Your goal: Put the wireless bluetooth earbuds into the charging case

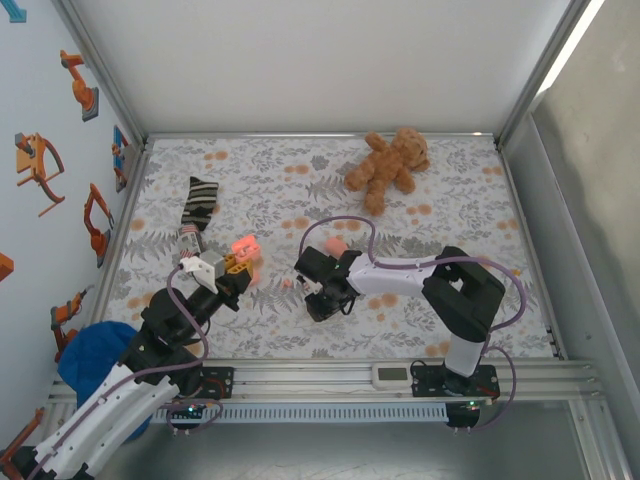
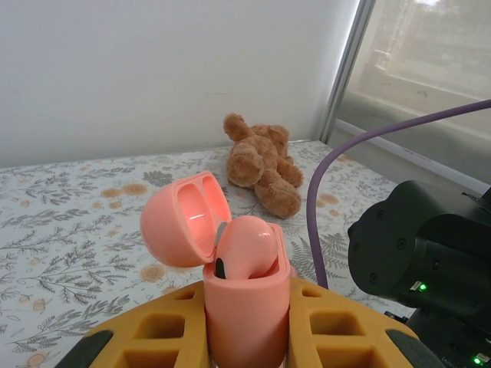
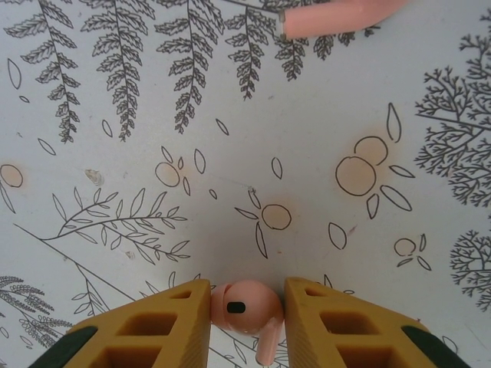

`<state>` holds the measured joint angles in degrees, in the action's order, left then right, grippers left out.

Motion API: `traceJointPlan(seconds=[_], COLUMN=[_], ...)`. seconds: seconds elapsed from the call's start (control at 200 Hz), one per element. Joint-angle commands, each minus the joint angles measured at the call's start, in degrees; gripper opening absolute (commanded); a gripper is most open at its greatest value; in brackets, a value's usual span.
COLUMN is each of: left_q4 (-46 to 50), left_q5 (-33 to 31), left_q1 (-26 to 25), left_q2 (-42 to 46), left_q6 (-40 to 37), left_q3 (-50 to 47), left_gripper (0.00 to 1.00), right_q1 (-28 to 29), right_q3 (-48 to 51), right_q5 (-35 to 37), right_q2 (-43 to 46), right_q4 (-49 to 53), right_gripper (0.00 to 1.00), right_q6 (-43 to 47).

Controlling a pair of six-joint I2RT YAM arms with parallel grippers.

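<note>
Left gripper [image 2: 247,345] clamped on case [image 2: 245,307], lid open, one earbud [image 2: 247,244] seated inside. Right gripper [image 3: 247,293] closed on second earbud [image 3: 245,308], both fingers touching it, down at the cloth [image 3: 230,153] near table centre. Teddy [image 1: 388,165] well apart.

The earbud [image 3: 244,307] in the right gripper [image 3: 247,295] has its stem cut by the bottom edge. A pink piece [image 3: 337,15] at the top edge is cut off, too little to name. The case [image 2: 245,330] has its bottom hidden in the left gripper [image 2: 247,290].
</note>
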<state>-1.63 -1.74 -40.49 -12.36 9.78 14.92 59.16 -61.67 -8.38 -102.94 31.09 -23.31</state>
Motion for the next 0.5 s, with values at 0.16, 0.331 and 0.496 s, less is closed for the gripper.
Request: traceJointPlan(seconds=[0.16, 0.331, 0.496], left_q4=[0.84, 1.10, 0.87], left_q5=[-0.65, -0.71, -0.68], left_q1=[-0.36, -0.34, -0.37], left_q2=[1.59, 1.81, 1.76], left_q6=[0.33, 0.41, 0.41], left_q3=[0.51, 0.38, 0.38], left_gripper=[0.00, 0.00, 0.00], right_q1=[-0.12, -0.10, -0.10], right_q3=[-0.56, -0.39, -0.24], right_q5=[-0.68, 0.03, 0.10], right_q2=[-0.95, 0.76, 1.66], right_q4=[0.72, 0.64, 0.55], right_gripper=[0.27, 0.24, 0.21], right_q6=[-0.11, -0.08, -0.25])
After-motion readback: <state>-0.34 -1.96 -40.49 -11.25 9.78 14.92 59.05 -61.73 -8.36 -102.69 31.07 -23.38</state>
